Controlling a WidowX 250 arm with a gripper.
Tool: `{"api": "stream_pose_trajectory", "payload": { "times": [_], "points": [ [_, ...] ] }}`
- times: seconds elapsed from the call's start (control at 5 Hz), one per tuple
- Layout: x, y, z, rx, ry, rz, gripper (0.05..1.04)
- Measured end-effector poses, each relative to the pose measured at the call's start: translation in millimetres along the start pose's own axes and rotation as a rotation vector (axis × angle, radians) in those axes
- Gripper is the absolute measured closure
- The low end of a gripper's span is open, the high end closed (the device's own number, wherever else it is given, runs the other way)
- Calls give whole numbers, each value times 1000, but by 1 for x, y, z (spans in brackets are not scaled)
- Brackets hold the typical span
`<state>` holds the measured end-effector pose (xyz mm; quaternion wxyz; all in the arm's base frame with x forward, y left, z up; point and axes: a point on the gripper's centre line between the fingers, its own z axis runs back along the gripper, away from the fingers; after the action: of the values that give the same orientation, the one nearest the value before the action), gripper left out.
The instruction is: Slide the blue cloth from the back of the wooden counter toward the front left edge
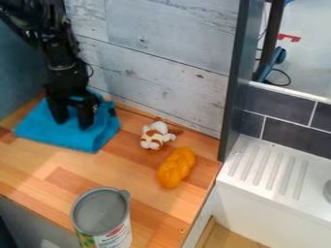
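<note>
The black gripper hangs over a blue cloth at the left of the wooden counter, its two fingers apart and pointing down. Blue cloth shows between them; whether the tips touch it I cannot tell. The cloth lies rumpled, with a raised fold along its right side. To the right of the cloth is a small white and brown plush toy. An orange braided bread-like toy lies just below and right of the plush. A can stands at the front edge, its grey top facing up.
A wooden counter carries these things. Behind it rises a whitewashed plank wall, with a dark upright panel at its right end. Beyond that panel are a white sink unit with a ribbed drainboard and grey tiles.
</note>
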<state>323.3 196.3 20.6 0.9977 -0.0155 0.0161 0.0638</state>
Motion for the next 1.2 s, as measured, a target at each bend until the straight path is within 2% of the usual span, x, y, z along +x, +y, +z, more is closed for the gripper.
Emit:
{"api": "stream_pose_trajectory", "payload": {
  "times": [0.2, 0.6, 0.8, 1.2],
  "points": [
    [-19, 2, -11, 5, 45, 1, 81],
    [-79, -17, -15, -8, 196, -34, 81],
    [-95, -14, -17, -49, 220, -40, 81],
    [-106, -7, -18, -59, 287, -43, 81]
  ]
}}
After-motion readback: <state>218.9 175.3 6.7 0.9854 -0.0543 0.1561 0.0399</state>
